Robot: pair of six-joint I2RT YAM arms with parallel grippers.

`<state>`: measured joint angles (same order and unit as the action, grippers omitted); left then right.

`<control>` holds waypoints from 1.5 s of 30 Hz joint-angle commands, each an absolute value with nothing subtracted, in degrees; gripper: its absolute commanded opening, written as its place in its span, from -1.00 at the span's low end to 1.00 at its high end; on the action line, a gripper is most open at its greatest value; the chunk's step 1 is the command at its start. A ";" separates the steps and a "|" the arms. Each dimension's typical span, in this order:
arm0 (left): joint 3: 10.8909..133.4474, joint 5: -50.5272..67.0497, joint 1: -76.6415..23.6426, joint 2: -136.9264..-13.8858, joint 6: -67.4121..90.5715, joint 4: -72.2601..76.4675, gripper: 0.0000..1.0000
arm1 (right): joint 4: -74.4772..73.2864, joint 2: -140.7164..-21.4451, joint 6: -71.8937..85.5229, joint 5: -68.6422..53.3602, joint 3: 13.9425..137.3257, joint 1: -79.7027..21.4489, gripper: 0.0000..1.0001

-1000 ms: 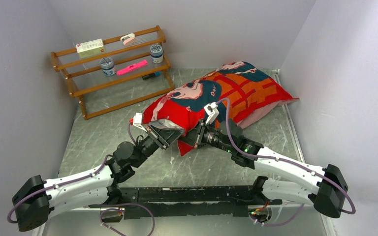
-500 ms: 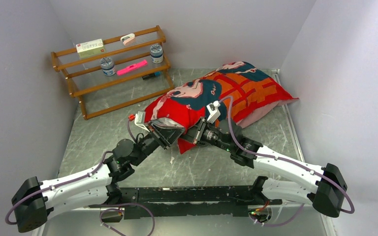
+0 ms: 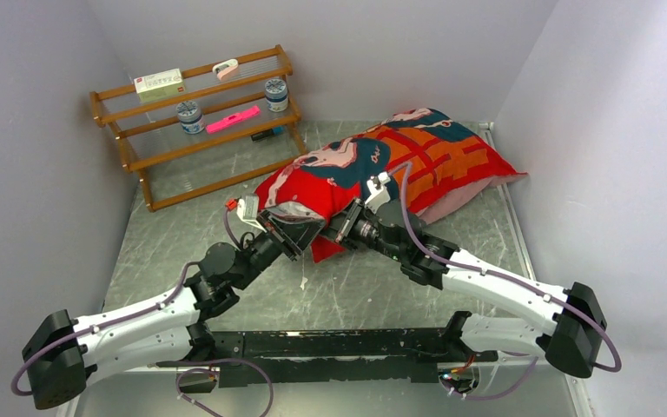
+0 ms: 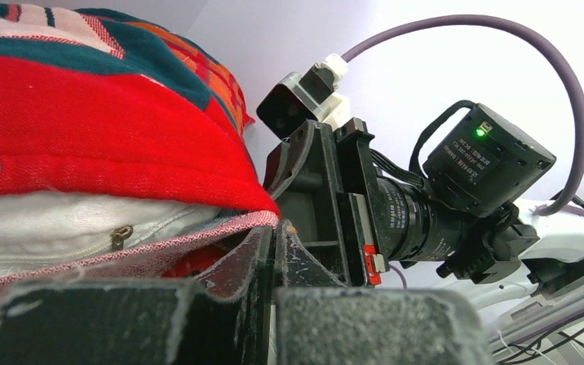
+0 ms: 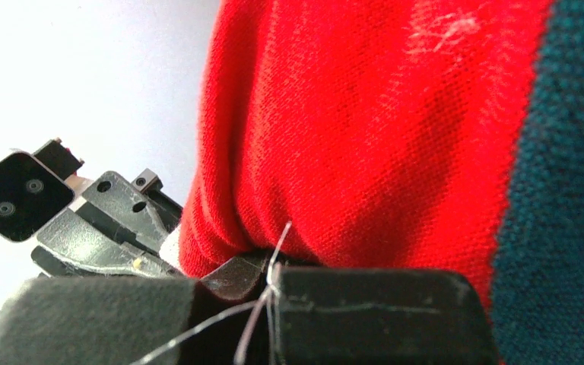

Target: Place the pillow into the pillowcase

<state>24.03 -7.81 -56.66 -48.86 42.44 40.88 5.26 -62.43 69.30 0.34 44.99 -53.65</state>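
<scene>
The red pillowcase (image 3: 399, 165), printed with teal-haired faces and an orange grid, lies plump across the back right of the table. At its open end the white pillow (image 4: 46, 220) shows inside, with a zipper pull on its seam. My left gripper (image 3: 298, 231) is shut on the pillowcase's pink hem (image 4: 220, 230) at the lower lip of the opening. My right gripper (image 3: 340, 229) is close beside it, shut on a fold of the red cloth (image 5: 274, 243); loose threads hang over its fingers (image 5: 372, 304). In each wrist view the other gripper is close by.
A wooden rack (image 3: 135, 161) stands at the back left, holding two jars, a pink object and a small box. Walls close in the table on the left, the back and the right. The pillowcase's far corner (image 3: 508, 176) lies by the right wall.
Both grippers have moved a little away from the bases, toward the pillow. The right arm has stretched a little forward. The opening's lower flap has gone with them.
</scene>
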 commanded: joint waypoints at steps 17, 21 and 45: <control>18.32 3.21 -58.63 -48.92 43.59 36.04 -0.90 | 31.09 -65.09 76.25 0.67 50.52 -52.34 -1.00; 21.10 5.26 -58.62 -52.13 42.81 33.30 -0.90 | 22.87 -67.96 69.45 -3.03 57.44 -52.46 -1.00; 16.92 13.33 -59.03 -56.63 36.28 33.87 -0.90 | 47.04 -65.51 74.23 -25.58 51.90 -47.70 -1.00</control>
